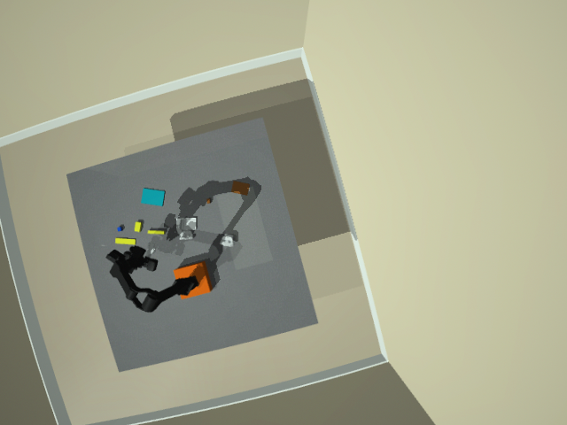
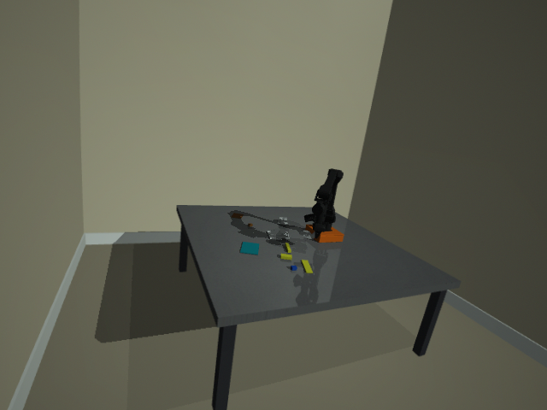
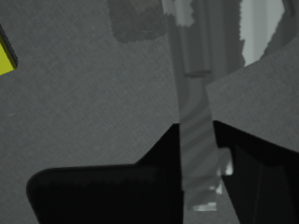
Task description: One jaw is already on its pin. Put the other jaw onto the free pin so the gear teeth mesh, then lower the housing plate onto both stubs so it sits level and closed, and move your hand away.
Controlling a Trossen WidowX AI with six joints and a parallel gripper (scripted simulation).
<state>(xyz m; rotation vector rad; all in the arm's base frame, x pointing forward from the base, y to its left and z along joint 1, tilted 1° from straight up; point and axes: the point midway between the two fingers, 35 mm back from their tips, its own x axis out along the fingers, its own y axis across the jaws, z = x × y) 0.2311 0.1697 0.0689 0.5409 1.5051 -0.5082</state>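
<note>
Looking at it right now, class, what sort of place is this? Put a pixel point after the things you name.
Probably a bare room set up for robot handling work: a black arm on an orange base (image 1: pixel 205 287) (image 2: pixel 331 237), a grey table (image 1: pixel 256 311) (image 2: pixel 247 291) scattered with small coloured blocks, and plain walls.

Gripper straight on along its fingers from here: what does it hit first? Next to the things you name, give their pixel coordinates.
Probably the gray tabletop (image 1: pixel 220 320) (image 2: pixel 375 269) (image 3: pixel 93 103), met first by the gray part (image 3: pixel 198 163) in the gripper (image 1: pixel 145 260) (image 2: pixel 317 234) (image 3: pixel 194 130); remaining height is unclear.

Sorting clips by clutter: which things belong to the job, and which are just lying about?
Job, apparently:
- grey part between the jaws
- silver cluster
- separate silver piece

Lying about:
- teal block
- three yellow blocks
- blue cube
- two brown blocks
</note>
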